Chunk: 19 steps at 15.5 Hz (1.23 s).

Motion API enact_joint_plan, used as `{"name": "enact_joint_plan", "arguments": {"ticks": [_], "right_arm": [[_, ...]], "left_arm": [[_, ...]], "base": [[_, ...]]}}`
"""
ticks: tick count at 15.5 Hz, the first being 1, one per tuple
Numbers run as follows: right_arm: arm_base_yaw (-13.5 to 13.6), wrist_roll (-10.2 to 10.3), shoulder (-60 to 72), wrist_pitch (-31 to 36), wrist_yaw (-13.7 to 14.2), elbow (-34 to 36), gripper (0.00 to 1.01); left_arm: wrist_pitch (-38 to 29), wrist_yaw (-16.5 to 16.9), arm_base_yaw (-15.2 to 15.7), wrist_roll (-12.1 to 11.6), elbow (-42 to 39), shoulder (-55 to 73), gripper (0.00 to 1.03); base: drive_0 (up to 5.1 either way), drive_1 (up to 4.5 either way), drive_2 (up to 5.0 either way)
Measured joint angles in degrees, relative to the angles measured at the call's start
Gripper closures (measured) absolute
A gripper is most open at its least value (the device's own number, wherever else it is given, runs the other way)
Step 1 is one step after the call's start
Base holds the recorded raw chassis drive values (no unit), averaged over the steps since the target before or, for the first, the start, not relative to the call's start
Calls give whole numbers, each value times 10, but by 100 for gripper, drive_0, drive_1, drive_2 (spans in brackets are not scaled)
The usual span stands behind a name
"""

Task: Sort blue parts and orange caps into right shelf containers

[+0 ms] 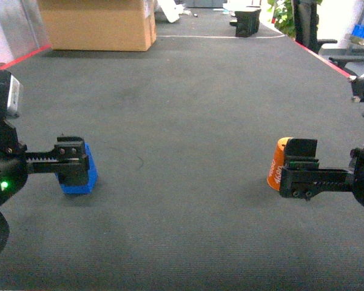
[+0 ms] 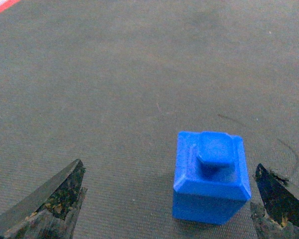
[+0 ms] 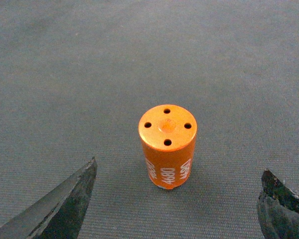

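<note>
Left end effector (image 2: 167,204) released around off-centre blue plastic block (image 2: 211,175); right end effector (image 3: 177,201) released around upright orange metal cylinder cap (image 3: 167,145). Risk: closing knocks either over.

In the head view, the left gripper (image 1: 79,162) is hiding most of the blue part (image 1: 84,180), and the right gripper (image 1: 297,167) is covering the orange cap's (image 1: 278,163) right side. The frame's top edge is cutting off the brown cardboard box (image 1: 97,24). Both wrist views are cropping the fingers' bases.
</note>
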<state>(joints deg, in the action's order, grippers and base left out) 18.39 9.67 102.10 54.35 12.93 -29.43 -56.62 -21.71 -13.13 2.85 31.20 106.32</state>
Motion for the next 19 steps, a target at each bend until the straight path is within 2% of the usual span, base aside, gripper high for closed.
{"name": "enact_joint_plan", "arguments": {"ticks": [2, 5, 9, 13, 19], "right_arm": [[-1, 3, 29, 8, 0, -1, 3], [-17, 12, 67, 12, -5, -8, 3], [-19, 19, 127, -4, -10, -56, 3], [-15, 20, 148, -31, 3, -109, 3], [-14, 28, 178, -54, 14, -147, 3]], "left_arm": [[-1, 0, -5, 4, 5, 24, 5], [-3, 2, -7, 13, 11, 54, 5], [-7, -8, -6, 33, 36, 113, 5], [14, -5, 4, 47, 73, 138, 5], [44, 10, 14, 52, 116, 162, 5]], "base": [[0, 0, 0], [0, 0, 0], [0, 0, 0], [0, 0, 0], [0, 0, 0]]}}
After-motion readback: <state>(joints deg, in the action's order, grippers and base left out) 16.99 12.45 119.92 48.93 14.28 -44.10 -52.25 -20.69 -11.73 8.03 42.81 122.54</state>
